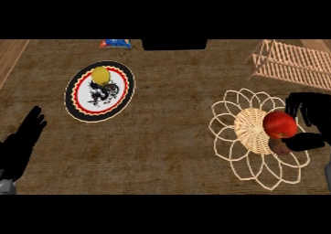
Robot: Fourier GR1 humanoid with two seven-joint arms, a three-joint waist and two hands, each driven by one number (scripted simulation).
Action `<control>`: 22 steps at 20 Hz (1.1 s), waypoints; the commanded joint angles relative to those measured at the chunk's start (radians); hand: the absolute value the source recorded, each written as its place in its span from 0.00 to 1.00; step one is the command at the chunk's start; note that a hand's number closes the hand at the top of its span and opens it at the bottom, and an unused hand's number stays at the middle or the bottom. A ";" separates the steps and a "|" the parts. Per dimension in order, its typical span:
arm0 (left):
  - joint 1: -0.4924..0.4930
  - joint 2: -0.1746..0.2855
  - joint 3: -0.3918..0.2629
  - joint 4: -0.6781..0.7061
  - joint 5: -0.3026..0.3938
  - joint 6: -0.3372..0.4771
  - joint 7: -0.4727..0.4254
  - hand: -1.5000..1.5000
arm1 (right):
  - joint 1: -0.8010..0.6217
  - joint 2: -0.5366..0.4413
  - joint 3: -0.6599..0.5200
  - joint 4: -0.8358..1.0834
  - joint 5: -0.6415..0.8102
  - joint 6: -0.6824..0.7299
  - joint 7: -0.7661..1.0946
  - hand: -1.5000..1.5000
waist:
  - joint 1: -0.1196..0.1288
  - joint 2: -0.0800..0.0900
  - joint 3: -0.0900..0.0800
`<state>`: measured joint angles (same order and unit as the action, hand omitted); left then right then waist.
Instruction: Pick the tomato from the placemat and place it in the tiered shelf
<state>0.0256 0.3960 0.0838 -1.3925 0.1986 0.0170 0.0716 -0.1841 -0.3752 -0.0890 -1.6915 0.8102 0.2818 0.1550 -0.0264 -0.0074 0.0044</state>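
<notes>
**Tomato in the right hand, shelf yet to reach**

The right hand (315,114) comes in from the right edge with its fingers curved over the top of the tomato (280,124) and its thumb hooked beneath it, so the red fruit sits clasped between them. Nearly all of it shows past the black fingers. A dark fruit lies on the mat just under it, and the tomato may already be slightly raised, though I cannot tell for sure.

The tomato is above the woven centre of the placemat (253,132), toward its right side, with the looped petal border spreading around it. The tiered shelf (296,64) stands beyond, near the upper right corner, close to the mat but apart from it.

The risk, as I judge it, lies in the hold: a smooth round fruit caught mainly from one side could roll out during the carry. The slatted tiers could also catch the fingers on entry, or let the tomato roll off an edge.

The left hand (19,137) rests open at the lower left, well apart from everything.
</notes>
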 commanded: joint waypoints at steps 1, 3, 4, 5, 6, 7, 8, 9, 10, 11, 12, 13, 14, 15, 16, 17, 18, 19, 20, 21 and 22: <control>0.015 0.003 0.006 -0.033 0.005 0.004 0.021 0.50 | 0.016 -0.112 -0.226 0.005 -0.283 0.105 -0.197 1.00 | -0.003 0.000 -0.001; 0.030 0.022 0.029 -0.030 0.010 -0.003 0.009 0.50 | 0.006 -0.152 -0.331 0.020 -0.406 0.178 -0.234 1.00 | -0.004 -0.002 -0.002; 0.025 0.003 0.009 0.009 -0.006 -0.014 -0.034 0.50 | -0.006 -0.165 -0.376 0.040 -0.465 0.228 -0.219 1.00 | -0.007 0.002 -0.004; 0.007 -0.007 0.007 0.007 -0.007 0.005 -0.004 0.50 | -0.021 -0.188 -0.428 0.054 -0.530 0.271 -0.221 1.00 | -0.012 0.001 -0.004; 0.012 0.002 0.006 0.030 -0.019 -0.009 -0.030 0.50 | -0.045 -0.194 -0.471 0.076 -0.573 0.289 -0.191 1.00 | -0.003 0.003 -0.005; 0.032 -0.013 -0.012 -0.009 -0.024 -0.008 -0.030 0.50 | -0.017 -0.249 -0.525 0.105 -0.612 0.339 -0.209 1.00 | 0.001 0.002 -0.004; 0.008 -0.018 0.003 0.011 -0.013 -0.001 -0.023 0.50 | -0.010 -0.251 -0.562 0.123 -0.650 0.349 -0.215 1.00 | 0.001 0.003 -0.004; 0.050 -0.005 0.001 -0.010 -0.020 -0.020 -0.046 0.50 | -0.040 -0.307 -0.610 0.126 -0.699 0.399 -0.176 1.00 | 0.009 0.001 -0.005; -0.012 -0.019 -0.011 -0.015 -0.022 0.003 0.017 0.50 | -0.080 -0.338 -0.634 0.149 -0.722 0.406 -0.162 1.00 | 0.010 0.004 -0.005; 0.017 -0.017 0.001 -0.026 -0.018 -0.008 -0.013 0.50 | -0.079 -0.355 -0.657 0.158 -0.736 0.409 -0.159 1.00 | 0.018 0.004 -0.005; 0.001 0.021 0.020 -0.066 0.007 -0.032 0.048 0.50 | -0.078 -0.386 -0.682 0.174 -0.750 0.423 -0.156 1.00 | 0.020 0.004 -0.004; 0.020 -0.021 -0.006 -0.082 -0.024 0.006 0.056 0.50 | -0.059 -0.384 -0.697 0.168 -0.768 0.432 -0.134 1.00 | 0.021 0.004 -0.004; -0.020 -0.021 0.009 0.042 -0.029 -0.016 -0.020 0.50 | -0.121 -0.439 -0.724 0.200 -0.826 0.469 -0.094 1.00 | 0.015 0.006 -0.005; -0.002 -0.018 0.003 -0.066 -0.023 -0.009 0.044 0.50 | -0.124 -0.427 -0.714 0.213 -0.836 0.459 -0.067 1.00 | 0.025 0.005 -0.005; 0.004 -0.006 0.006 -0.054 -0.036 -0.014 0.035 0.50 | -0.153 -0.456 -0.736 0.210 -0.871 0.464 -0.030 1.00 | 0.024 0.005 -0.005; -0.031 -0.026 0.007 -0.017 -0.039 -0.010 0.033 0.50 | -0.148 -0.459 -0.733 0.242 -0.843 0.431 -0.069 1.00 | 0.025 0.007 -0.005; -0.011 -0.009 0.004 -0.043 -0.037 -0.032 0.045 0.50 | -0.170 -0.511 -0.737 0.317 -0.806 0.418 -0.116 1.00 | 0.030 0.008 -0.004; 0.008 -0.024 -0.010 -0.109 -0.050 0.003 0.074 0.50 | -0.235 -0.508 -0.692 0.272 -0.796 0.361 -0.009 1.00 | 0.037 0.007 -0.005; 0.012 -0.051 -0.006 -0.033 -0.057 -0.010 0.009 0.50 | -0.209 -0.510 -0.704 0.330 -0.776 0.352 -0.082 1.00 | 0.033 0.008 -0.005; -0.026 -0.023 0.026 0.002 -0.046 -0.035 0.002 0.50 | -0.190 -0.502 -0.698 0.287 -0.760 0.332 -0.079 1.00 | 0.029 0.008 -0.005; -0.035 -0.001 0.041 0.019 -0.033 -0.051 -0.010 0.50 | -0.224 -0.593 -0.715 0.326 -0.741 0.349 -0.083 1.00 | 0.031 0.009 -0.005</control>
<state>0.0142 0.3773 0.0967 -1.4164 0.1602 -0.0066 0.0890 -0.3638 -0.8697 -0.7886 -1.4172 0.0382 0.6561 0.0737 0.0017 -0.0001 -0.0002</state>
